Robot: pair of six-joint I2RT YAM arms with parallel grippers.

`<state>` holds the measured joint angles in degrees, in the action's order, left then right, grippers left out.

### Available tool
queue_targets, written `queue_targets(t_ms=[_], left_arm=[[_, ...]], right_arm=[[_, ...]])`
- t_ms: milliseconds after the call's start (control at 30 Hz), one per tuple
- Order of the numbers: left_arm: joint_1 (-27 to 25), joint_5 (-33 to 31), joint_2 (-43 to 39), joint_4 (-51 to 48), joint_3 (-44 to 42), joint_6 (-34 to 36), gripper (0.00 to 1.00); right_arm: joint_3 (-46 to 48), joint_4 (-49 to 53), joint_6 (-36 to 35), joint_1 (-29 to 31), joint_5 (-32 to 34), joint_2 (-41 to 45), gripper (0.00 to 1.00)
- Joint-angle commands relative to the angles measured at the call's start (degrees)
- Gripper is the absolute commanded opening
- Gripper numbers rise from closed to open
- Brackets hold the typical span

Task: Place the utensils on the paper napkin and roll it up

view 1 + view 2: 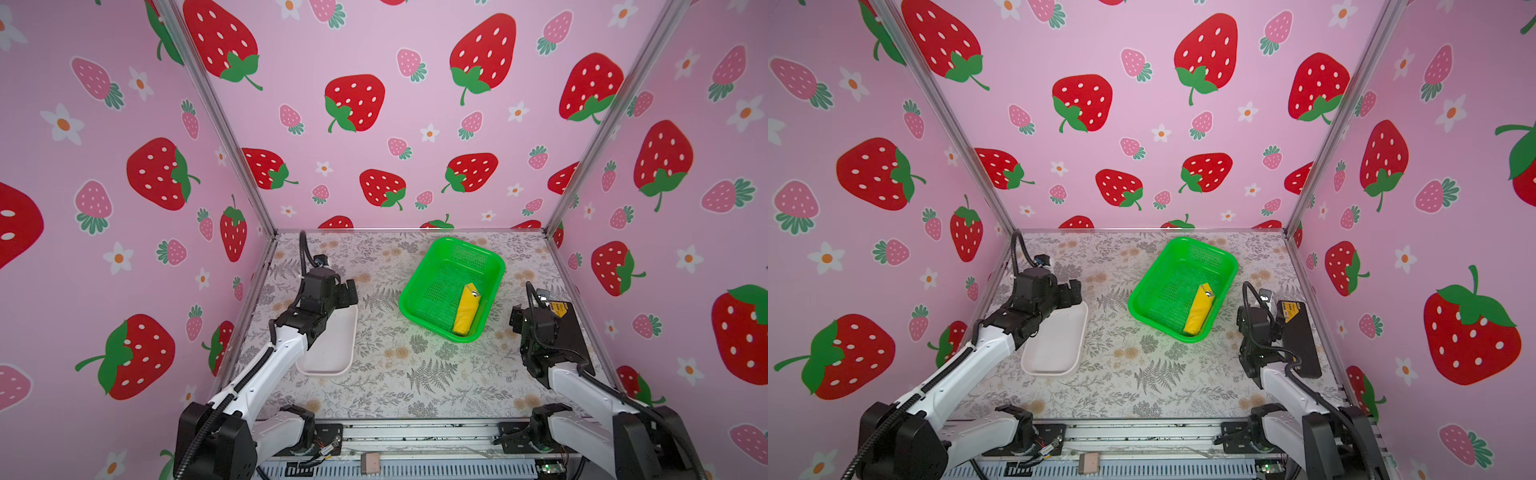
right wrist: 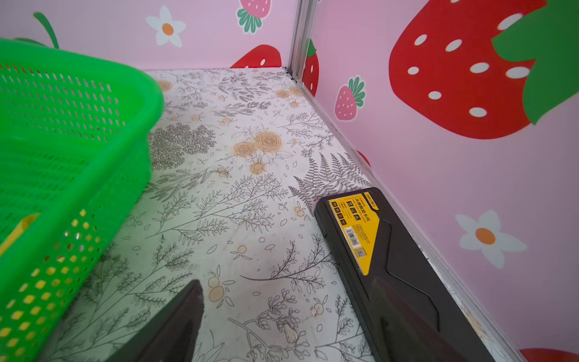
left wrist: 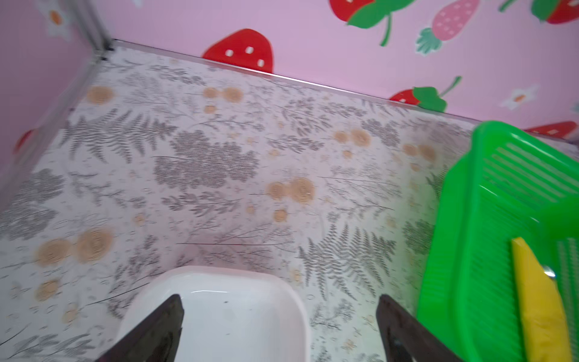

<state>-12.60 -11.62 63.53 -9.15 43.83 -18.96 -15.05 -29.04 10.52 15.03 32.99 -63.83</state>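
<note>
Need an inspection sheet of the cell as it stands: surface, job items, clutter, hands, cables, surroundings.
Surface: floral-print tabletop, flat.
Job's things: yellow paper napkin rolled up, lying in the near right part of the green basket; a shiny utensil tip peeks from its far end, rest hidden.
Clutter: white tray, empty; black case with a yellow label by the right wall.
Hands: left hand open, empty, over the tray's far end; right hand open, empty, beside the case.
Cables: a black hose loops at the left wrist, another at the right.
Surroundings: pink strawberry walls, aluminium frame posts.
</note>
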Motion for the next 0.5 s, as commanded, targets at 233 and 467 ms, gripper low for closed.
queue_targets(t_ms=[233,467], left_arm=[[6.4,-13.0,2.4,11.3,-5.0,1.0,0.99],[8.8,-12.7,4.0,21.2,-9.8,6.4,0.99]], right_arm=[[3.4,-33.4,-10.1,-3.6,-14.7,-12.2,0.85],[4.9,-50.5,-12.8,-4.3,-19.0,-24.0,0.85]])
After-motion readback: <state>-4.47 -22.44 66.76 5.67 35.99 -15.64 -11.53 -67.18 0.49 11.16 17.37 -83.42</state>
